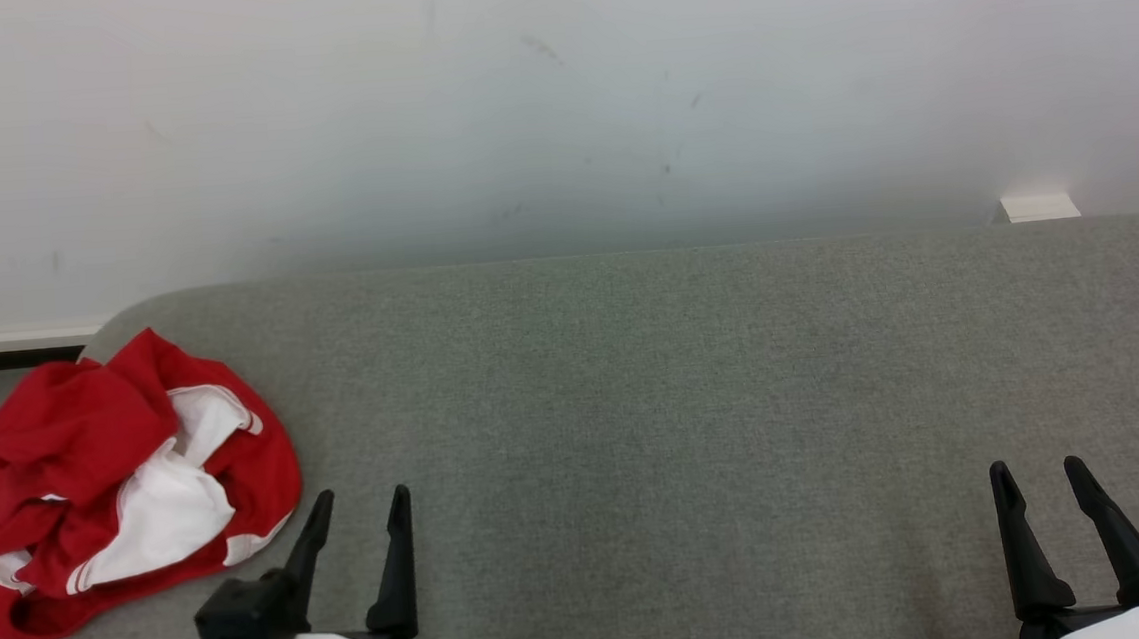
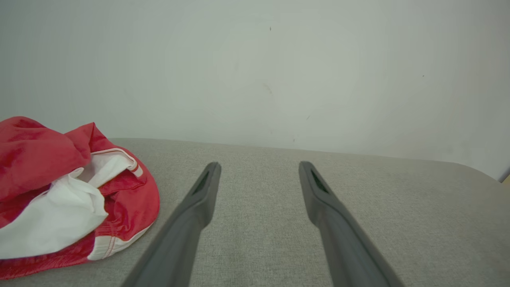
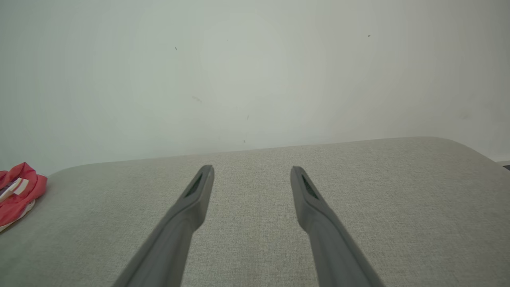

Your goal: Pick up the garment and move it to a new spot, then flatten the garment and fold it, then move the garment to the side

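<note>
Left gripper (image 1: 362, 496), two long dark fingers: spread wide, empty, low over grey woven-fabric padded surface (image 1: 696, 401).
Right gripper (image 1: 1036, 467): likewise spread, empty, well apart from left one.
Crumpled red garment with white lining and white trim (image 1: 120, 481): heaped just beside Left gripper, on its left, slightly ahead, untouched; far off to left of Right gripper.
Beyond fingertips: bare grey cloth, then pale wall (image 1: 555, 110).
Judgement: nothing done yet. Pick-up, move, flattening, fold, shift aside all remain.
</note>
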Controlling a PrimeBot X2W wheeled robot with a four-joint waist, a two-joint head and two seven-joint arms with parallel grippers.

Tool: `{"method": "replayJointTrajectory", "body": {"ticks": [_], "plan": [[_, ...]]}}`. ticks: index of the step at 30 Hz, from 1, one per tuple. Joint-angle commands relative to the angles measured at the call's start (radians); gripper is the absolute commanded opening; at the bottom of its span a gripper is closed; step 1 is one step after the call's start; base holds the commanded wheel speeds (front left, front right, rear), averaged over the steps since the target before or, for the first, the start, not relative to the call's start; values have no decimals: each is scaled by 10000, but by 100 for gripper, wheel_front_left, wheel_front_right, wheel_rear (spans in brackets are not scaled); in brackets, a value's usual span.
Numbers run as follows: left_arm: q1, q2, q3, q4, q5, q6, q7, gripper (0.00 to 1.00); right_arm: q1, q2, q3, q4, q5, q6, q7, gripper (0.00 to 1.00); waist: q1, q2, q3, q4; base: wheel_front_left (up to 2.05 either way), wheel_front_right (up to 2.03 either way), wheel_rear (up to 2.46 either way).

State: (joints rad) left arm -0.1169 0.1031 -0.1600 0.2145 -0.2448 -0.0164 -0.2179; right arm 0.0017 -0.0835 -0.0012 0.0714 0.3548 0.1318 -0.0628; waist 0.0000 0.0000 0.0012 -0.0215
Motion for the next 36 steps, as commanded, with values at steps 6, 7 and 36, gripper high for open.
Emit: {"method": "replayJointTrajectory", "body": {"ticks": [6, 7, 36], "plan": [[33, -64, 107, 101, 595, 5, -201, 100, 109, 62, -59, -101, -456, -18, -57, 100, 0, 0, -10, -7, 0, 0, 0], [43, -84, 119, 147, 637, -19, -226, 100, 113, 67, -60, -111, -518, -18, -55, 100, 0, 0, -11, -7, 0, 0, 0], [-63, -373, 476, 780, 1630, -178, -469, 100, 216, 199, -164, -271, -1232, -21, -17, 100, 0, 0, -37, 6, 0, 0, 0]]}}
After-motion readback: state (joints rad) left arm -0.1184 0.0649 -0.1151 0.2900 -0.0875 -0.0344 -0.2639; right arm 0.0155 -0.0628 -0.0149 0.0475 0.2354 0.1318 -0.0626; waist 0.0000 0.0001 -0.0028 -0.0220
